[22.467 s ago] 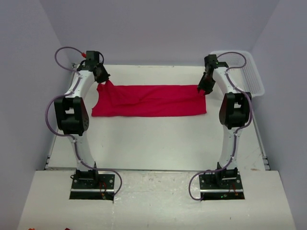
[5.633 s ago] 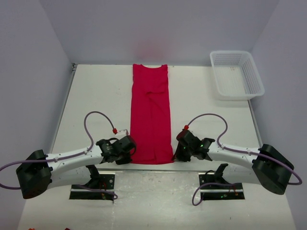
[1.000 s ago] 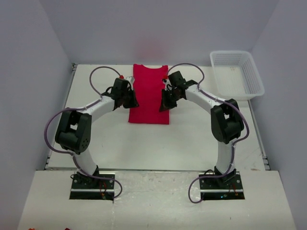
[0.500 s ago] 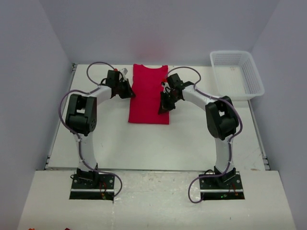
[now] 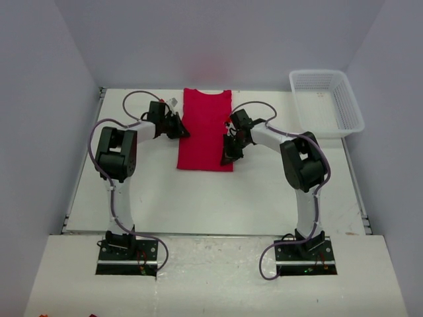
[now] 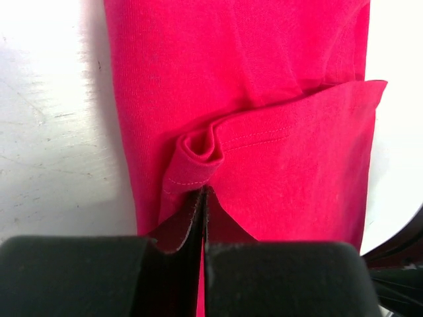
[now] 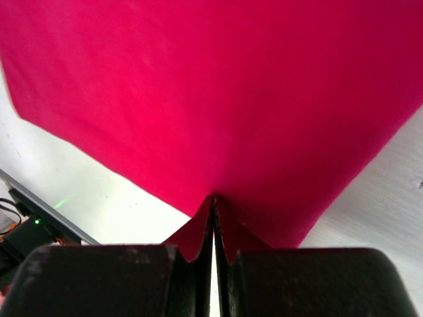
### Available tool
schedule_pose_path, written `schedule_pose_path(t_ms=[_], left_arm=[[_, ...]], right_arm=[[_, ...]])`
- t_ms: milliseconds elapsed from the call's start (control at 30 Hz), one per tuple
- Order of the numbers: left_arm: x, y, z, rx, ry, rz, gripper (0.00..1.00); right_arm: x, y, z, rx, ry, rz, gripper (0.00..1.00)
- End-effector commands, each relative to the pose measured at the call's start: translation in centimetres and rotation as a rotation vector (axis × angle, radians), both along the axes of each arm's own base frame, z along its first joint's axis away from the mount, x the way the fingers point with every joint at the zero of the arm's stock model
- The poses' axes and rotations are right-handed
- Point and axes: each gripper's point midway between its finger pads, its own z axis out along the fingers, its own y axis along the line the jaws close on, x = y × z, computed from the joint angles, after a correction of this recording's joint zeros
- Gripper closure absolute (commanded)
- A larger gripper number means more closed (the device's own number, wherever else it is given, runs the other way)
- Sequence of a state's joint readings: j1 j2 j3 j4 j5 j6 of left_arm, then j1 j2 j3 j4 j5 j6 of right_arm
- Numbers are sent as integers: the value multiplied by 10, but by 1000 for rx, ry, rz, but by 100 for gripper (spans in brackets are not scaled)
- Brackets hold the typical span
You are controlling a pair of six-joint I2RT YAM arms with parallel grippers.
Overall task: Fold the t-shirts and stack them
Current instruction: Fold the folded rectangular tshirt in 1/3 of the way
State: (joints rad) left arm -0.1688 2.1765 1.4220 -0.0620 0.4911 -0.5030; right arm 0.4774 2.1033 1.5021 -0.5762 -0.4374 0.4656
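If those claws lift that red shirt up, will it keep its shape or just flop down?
Probably flops: the red t-shirt is thin cloth, and it bunches into a soft roll where the left gripper pinches it. It likely sags between grip points, since it tents up at the right gripper. Lying flat in thin folded layers, it looks light.

Closed right end effector (image 7: 213, 254) seemingly pinches t-shirt (image 7: 218, 86).
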Motion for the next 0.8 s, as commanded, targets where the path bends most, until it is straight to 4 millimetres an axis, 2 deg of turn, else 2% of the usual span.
schedule_pose_path(t_ms=[0,300,433,667,700,767], left_arm=[[-13,18,-13,52,50,53,100],[-40,29,-27,103,114,68,100],[-62,35,-41,124,166,76,100],[-96,41,-44,138,195,82,100],[-106,41,-50,139,215,83,100],[-113,39,-45,142,207,82,100]], right_arm=[[-7,-2,-13,-20,37,-41,100],[-35,-15,-38,-79,76,-81,100],[-50,-20,-44,-76,88,-84,100],[-91,-30,-56,-83,108,-84,100],[-96,-30,-57,-86,109,-82,100],[-107,-33,-59,-86,110,-81,100]])
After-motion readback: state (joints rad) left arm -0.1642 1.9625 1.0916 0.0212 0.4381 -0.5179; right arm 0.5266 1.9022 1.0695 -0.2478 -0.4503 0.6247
